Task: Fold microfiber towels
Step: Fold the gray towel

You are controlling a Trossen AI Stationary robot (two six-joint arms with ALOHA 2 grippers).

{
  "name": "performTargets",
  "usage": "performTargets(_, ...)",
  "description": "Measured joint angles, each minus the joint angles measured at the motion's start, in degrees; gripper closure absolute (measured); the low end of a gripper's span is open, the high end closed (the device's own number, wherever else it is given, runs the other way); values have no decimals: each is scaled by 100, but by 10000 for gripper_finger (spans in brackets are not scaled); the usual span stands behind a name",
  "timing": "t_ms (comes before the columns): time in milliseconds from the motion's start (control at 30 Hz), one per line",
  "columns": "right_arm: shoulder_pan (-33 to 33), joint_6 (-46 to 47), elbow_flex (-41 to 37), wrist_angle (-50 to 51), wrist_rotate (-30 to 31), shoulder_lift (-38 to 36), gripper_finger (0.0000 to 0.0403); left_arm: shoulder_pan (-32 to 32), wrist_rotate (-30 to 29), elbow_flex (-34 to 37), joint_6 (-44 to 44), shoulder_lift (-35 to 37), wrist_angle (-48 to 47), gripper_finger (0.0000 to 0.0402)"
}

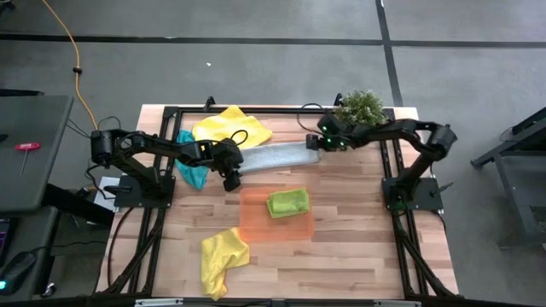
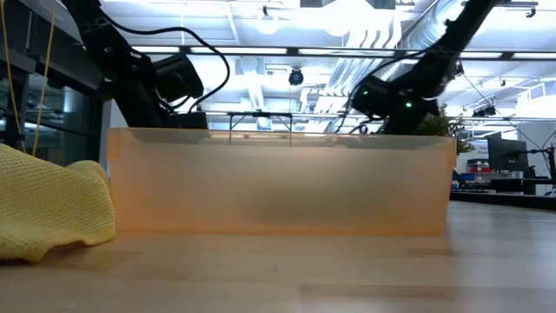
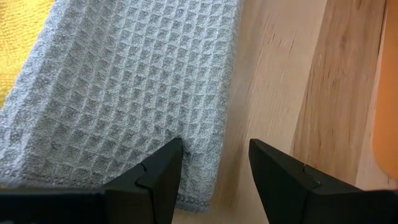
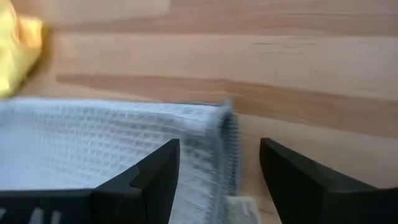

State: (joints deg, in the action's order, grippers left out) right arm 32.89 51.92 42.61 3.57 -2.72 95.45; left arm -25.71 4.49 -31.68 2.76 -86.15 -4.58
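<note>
A light grey towel (image 1: pixel 273 156) lies as a long strip on the table behind the tray, between my two grippers. My left gripper (image 1: pixel 232 177) is open at its left end; one finger (image 3: pixel 163 168) is over the grey towel (image 3: pixel 124 87) and the other over bare wood. My right gripper (image 1: pixel 314 143) is open at its right end, its fingers on either side of the towel's end edge (image 4: pixel 225 134). A folded lime green towel (image 1: pixel 287 202) lies on the orange tray (image 1: pixel 256 223). One yellow towel (image 1: pixel 230 126) lies at the back, another (image 1: pixel 223 256) at the front. A teal towel (image 1: pixel 192 166) lies under my left arm.
The orange tray's wall (image 2: pixel 278 183) fills the low view, with the front yellow towel (image 2: pixel 52 213) to its left. A potted plant (image 1: pixel 358 107) stands at the back right, just behind my right arm. Bare wood lies to the right of the tray and along the front.
</note>
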Motion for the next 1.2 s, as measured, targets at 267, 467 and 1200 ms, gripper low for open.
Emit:
performTargets(267, 12, -1337, 1065, 1750, -688, 511, 190, 0, -9, -2, 11, 0, -6, 225)
performTargets(467, -19, -1611, 1366, 2629, -1574, 509, 190, 0, -23, -2, 7, 0, -6, 225)
performTargets(1200, -118, -1211, 989, 1830, -633, 418, 359, -20, 107, -124, 136, 0, -120, 225)
